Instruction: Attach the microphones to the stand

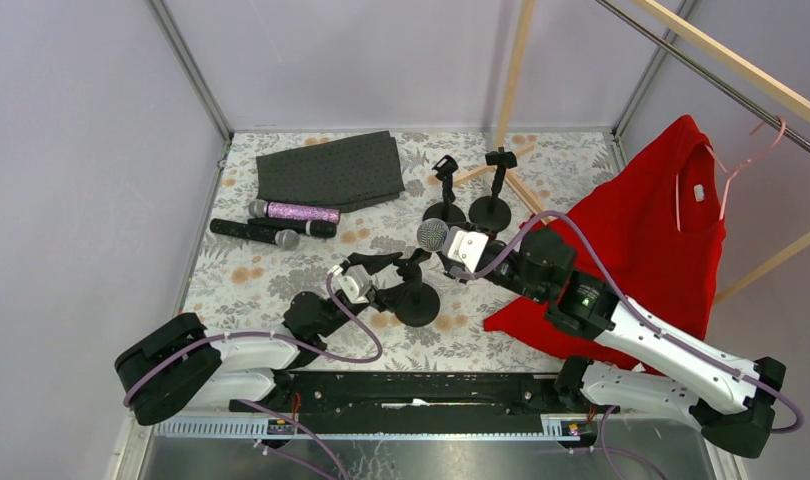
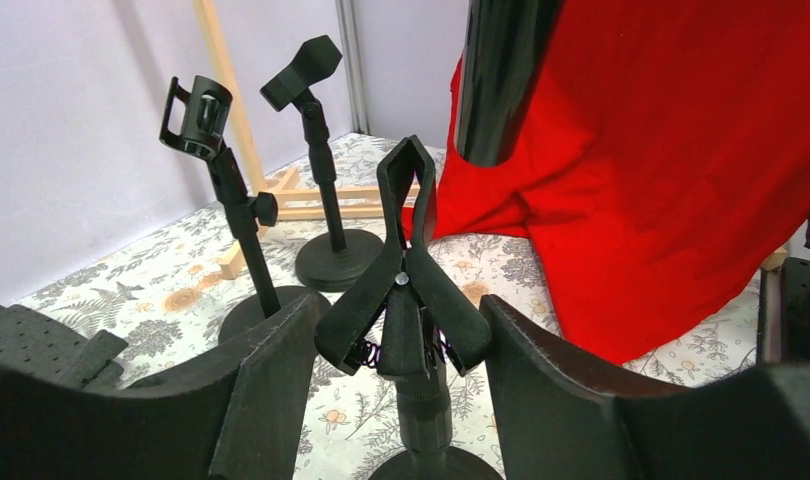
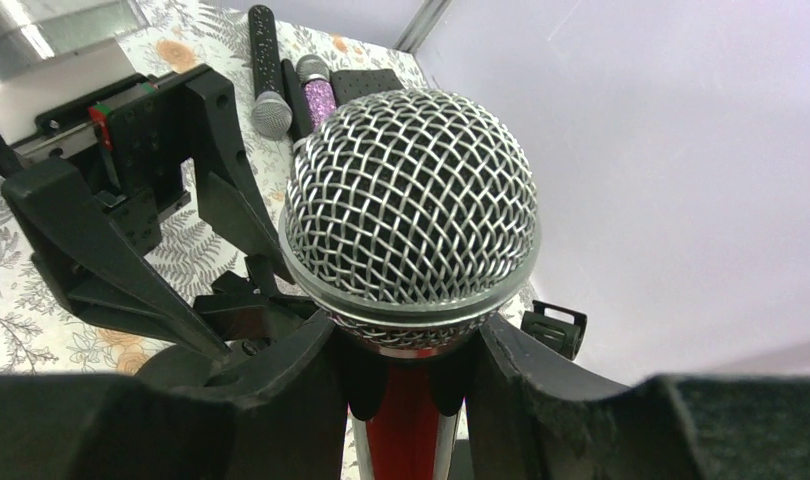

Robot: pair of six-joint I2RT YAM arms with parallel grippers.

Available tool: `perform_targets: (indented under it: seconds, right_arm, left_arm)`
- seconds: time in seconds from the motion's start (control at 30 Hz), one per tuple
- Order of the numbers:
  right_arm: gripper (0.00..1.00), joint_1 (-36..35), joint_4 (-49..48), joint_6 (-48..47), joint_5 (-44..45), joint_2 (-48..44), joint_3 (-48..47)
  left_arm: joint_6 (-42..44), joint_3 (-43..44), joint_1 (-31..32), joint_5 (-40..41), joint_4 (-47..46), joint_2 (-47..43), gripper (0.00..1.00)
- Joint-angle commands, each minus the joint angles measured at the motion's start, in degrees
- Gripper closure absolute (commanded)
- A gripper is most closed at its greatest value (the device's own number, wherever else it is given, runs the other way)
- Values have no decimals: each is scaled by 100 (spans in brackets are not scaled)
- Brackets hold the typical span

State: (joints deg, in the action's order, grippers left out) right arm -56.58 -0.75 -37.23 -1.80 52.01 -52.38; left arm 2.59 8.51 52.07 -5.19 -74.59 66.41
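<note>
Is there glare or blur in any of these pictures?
Top view: even light, sharp. Left wrist view: a glare streak runs down the glossy microphone; the clip is sharp. Right wrist view: the mesh head glints, in focus; the fingers below are dark.

above the clip stand, the microphone is running off the top edge of the left wrist view, hiding its head; the stand's own base is getting cut off below.

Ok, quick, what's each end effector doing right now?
Left end effector: closing around the stand clip.
Right end effector: closed on a microphone.
</note>
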Motion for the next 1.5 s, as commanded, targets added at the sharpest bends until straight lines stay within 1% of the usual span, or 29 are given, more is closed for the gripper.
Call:
perform_targets:
  seconds: [0.0,0.13,0.27,0.4,0.5,0.6,0.7,0.9,0.93,0.97,1.03,1.1,1.13,1.17,1.27,1.47]
  right_arm:
    - [100,11,-394,3,-390,-190,-176]
    - [100,11,-487,-167,-660,-178,-95]
    - [100,6,-632,-109,-749,-102,-92]
    - [100,11,-686,-82,-671,26,-171]
    - [100,6,-621,-82,-508,169,-273]
    - [100,6,-387,-115,-335,332,-441]
    - [100,6,-331,-182,-309,425,-481]
    - [100,6,-355,-229,-346,545,-501]
    - [100,6,-364,-231,-354,560,-497]
    - [100,6,-367,-232,-363,566,-493]
    - [100,10,-375,-223,-388,566,-492]
    - [100,6,-379,-207,-396,570,-499]
    - [100,12,-357,-198,-404,568,-513]
    - [100,11,-320,-185,-427,561,-529]
    - [100,7,-345,-170,-469,524,-509]
    - [100,7,-343,-166,-488,583,-551]
  left_arm:
    - [79,58,15,-52,-479,94,39]
    - [73,78,20,-34,-491,159,44]
    - [103,130,18,3,-358,188,48]
    - [154,162,21,-7,-273,181,56]
    - [212,235,22,-80,-49,149,65]
    - [278,325,18,-134,269,107,75]
    - [313,360,16,-123,397,91,99]
    - [315,347,18,-74,401,64,100]
    - [322,344,16,-76,415,57,98]
    - [315,344,19,-64,438,48,82]
    - [306,336,22,-37,445,32,54]
    - [293,328,20,22,432,30,34]
    - [296,327,17,42,428,29,27]
    - [303,326,19,52,428,23,25]
    - [304,326,16,57,412,4,21]
    - [265,368,22,60,388,-36,22]
